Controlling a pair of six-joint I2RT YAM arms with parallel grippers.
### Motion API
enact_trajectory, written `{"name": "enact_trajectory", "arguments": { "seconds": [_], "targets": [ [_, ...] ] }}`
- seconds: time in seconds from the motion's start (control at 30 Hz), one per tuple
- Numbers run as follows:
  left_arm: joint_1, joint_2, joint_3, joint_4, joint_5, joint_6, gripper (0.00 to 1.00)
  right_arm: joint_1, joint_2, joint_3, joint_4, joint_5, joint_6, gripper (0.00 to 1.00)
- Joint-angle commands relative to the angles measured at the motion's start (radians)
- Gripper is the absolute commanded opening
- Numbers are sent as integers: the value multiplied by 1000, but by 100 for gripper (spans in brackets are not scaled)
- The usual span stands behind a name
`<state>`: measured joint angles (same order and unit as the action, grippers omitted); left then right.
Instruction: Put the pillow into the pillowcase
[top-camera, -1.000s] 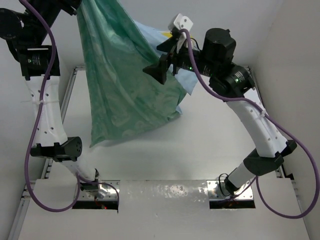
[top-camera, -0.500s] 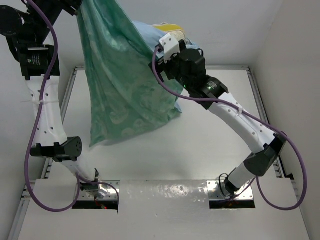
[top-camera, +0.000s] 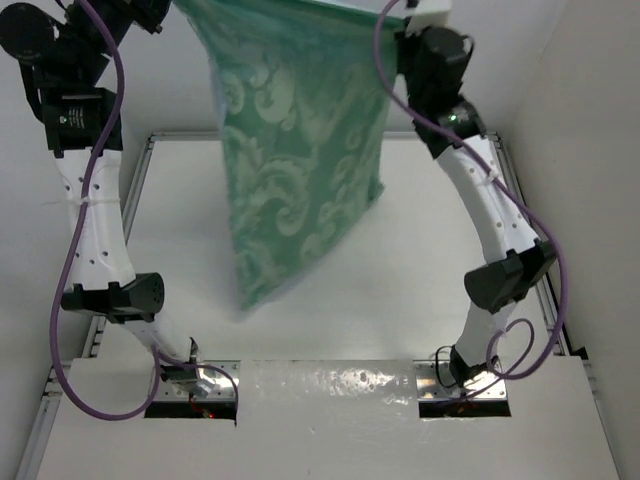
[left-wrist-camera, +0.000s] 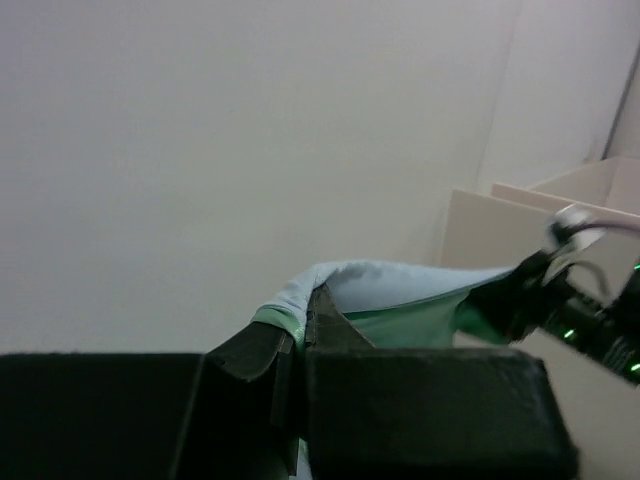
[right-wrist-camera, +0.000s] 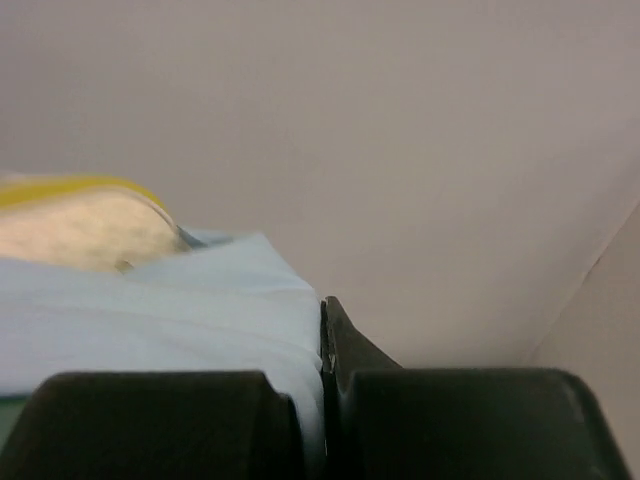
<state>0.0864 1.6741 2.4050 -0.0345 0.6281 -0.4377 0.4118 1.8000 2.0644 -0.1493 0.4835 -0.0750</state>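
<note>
Pillowcase hangs upper centre over the bench. My left end effector and right end effector are pinched tight on its hem. Pillow shows at the mouth. Slick thin fabric, soft bulky load: I'd hold the hem corners.

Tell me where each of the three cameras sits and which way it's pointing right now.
Top external: fixed above and behind the arm bases, looking down on the table; both arms show, stretching the pillowcase between them.
Left wrist: on the left arm, facing bare wall; its left hand is shut on the pillowcase's hem, right arm at far right.
Right wrist: on the right arm, facing wall too; its right hand is shut on light blue fabric, pillow peeking at left.
Shared: all three show the pillowcase.
</note>
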Motion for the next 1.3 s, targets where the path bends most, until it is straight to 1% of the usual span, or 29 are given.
{"name": "enact_trajectory", "arguments": {
  "seconds": [0.0, 0.07, 0.1, 0.13, 0.17, 0.2, 0.23, 0.3, 0.37, 0.4, 0.47, 0.53, 0.57, 0.6, 0.63, 0.67, 0.7, 0.73, 0.77, 0.8, 0.87, 0.9, 0.93, 1.0, 1.07, 1.13, 1.17, 1.23, 1.27],
  "targets": [
    [39, 30, 5, -59, -217, 103, 0, -100, 51, 344, 71, 47, 20, 0],
    [36, 59, 14, -94, -240, 116, 0, -100, 38, 384, 146, 43, 4, 0],
    [36, 62, 14, -88, -246, 111, 0, -100, 9, 338, 257, 37, -8, 0],
    [36, 62, 17, -56, -243, 103, 0, -100, -23, 303, 299, 29, -9, 0],
    [36, 64, 25, -35, -237, 88, 0, -100, -90, 240, 348, -14, -2, 0],
    [36, 68, 38, -21, -235, 80, 0, -100, -122, 212, 361, -38, 4, 0],
    [38, 75, 74, 2, -231, 65, 0, -100, -146, 189, 356, -72, 17, 0],
    [36, 85, 94, 15, -229, 62, 0, -99, -200, 143, 312, -181, 56, 0],
    [35, 82, 82, 18, -228, 62, 0, -96, -226, 106, 277, -262, 67, 0],
    [33, 82, 66, 18, -241, 65, 0, -94, -244, 55, 263, -322, 107, 0],
    [33, 87, 60, 13, -267, 86, 0, -73, -245, 19, 243, -355, 112, 0],
    [35, 96, 52, -14, -295, 129, 0, -44, -214, 5, 170, -356, 107, 0],
    [35, 99, 45, -34, -303, 137, 0, 0, -206, -6, 139, -362, 98, 0],
    [36, 99, 27, -62, -304, 145, 0, 39, -209, -60, 64, -378, 60, 0],
    [36, 82, 16, -153, -292, 169, 0, 135, -244, -181, 33, -384, 19, 0],
    [38, 61, -4, -204, -269, 186, 0, 189, -279, -182, 33, -391, -23, 0],
    [52, 32, -102, -238, -175, 206, 0, 246, -325, -358, 54, -401, -99, 0],
    [68, -53, -165, -270, -119, 236, 0, 296, -437, -460, 80, -411, -123, 0],
    [88, -101, -232, -280, -73, 246, 0, 379, -491, -618, 117, -428, -131, 0],
    [143, -143, -326, -284, 29, 252, 0, 410, -542, -668, 120, -456, -109, 0],
    [206, -206, -330, -368, 120, 263, 0, 468, -644, -727, 103, -509, -47, 0],
    [252, -211, -282, -411, 181, 275, 0, 484, -665, -737, 65, -517, 5, 0],
    [266, -212, -255, -511, 199, 306, 0, 498, -677, -734, 39, -528, 17, 0],
    [269, -220, -233, -574, 200, 321, 0, 522, -685, -696, -28, -545, 37, 0],
    [271, -241, -268, -535, 191, 268, 0, 522, -650, -617, -65, -511, 50, 0],
    [269, -235, -314, -454, 157, 191, 0, 521, -605, -532, -102, -461, 12, 0],
    [269, -226, -319, -424, 145, 166, 0, 519, -575, -432, -146, -360, -52, 0],
    [268, -174, -305, -354, 122, 95, 0, 500, -458, -328, -171, -265, -103, 0],
    [262, -148, -269, -335, 95, 73, 0, 436, -370, -217, -186, -234, -103, 0]
  ]
}}
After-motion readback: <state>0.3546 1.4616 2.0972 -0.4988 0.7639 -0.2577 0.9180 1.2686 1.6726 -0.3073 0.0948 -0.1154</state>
